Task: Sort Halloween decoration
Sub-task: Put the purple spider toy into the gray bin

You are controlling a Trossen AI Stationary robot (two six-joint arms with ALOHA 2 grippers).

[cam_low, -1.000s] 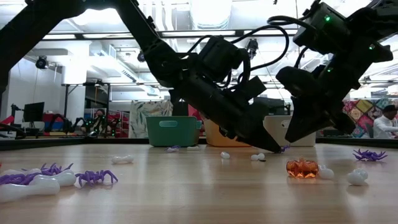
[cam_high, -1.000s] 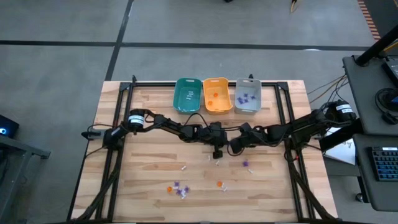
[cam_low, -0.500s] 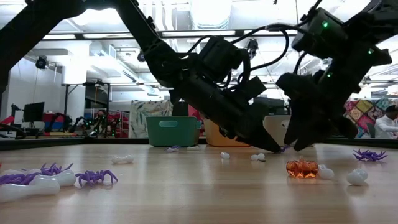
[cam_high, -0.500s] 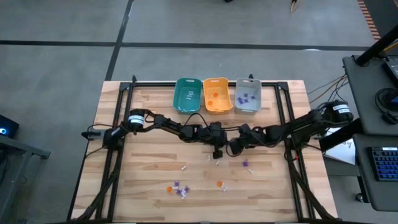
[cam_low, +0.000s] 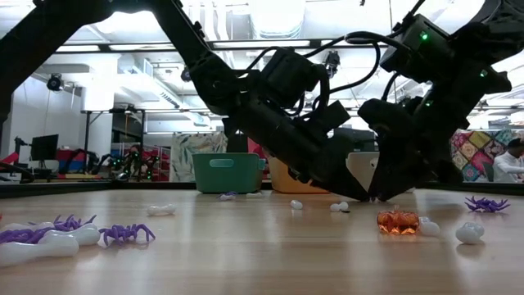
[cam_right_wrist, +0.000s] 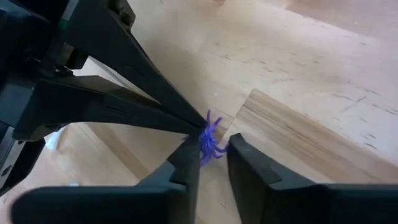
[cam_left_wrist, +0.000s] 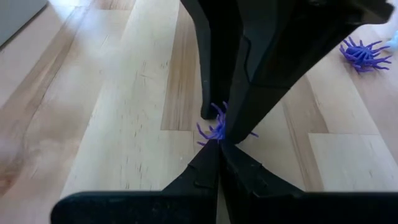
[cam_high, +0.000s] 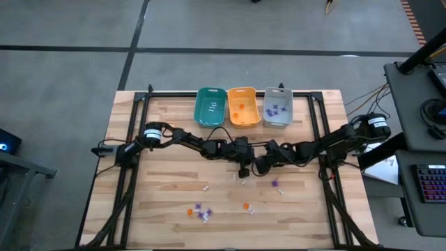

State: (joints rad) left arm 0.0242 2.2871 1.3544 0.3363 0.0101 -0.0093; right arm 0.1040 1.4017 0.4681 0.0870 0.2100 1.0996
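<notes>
Sorting is part done: some trinkets lie in the orange bin (cam_high: pixel 242 108) and grey bin (cam_high: pixel 277 108), while others are scattered on the wooden desk (cam_high: pixel 160 202). The left gripper (cam_left_wrist: pixel 219 142), jaws shut, pinches a purple spider (cam_right_wrist: pixel 208 138); the right gripper (cam_right_wrist: pixel 210 154), jaws narrow, brackets it. Beyond the desk is a workshop.

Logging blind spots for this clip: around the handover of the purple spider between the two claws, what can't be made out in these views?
- High view: the purple spider cannot be seen; the arms meeting mid-table cover it.
- Low view: the left claw and right claw overlap as dark shapes, so their tips are hidden.
- Right wrist view: whether the right claw grips the spider is unclear.
- High view: the pieces in the teal bin are too small to identify.
</notes>
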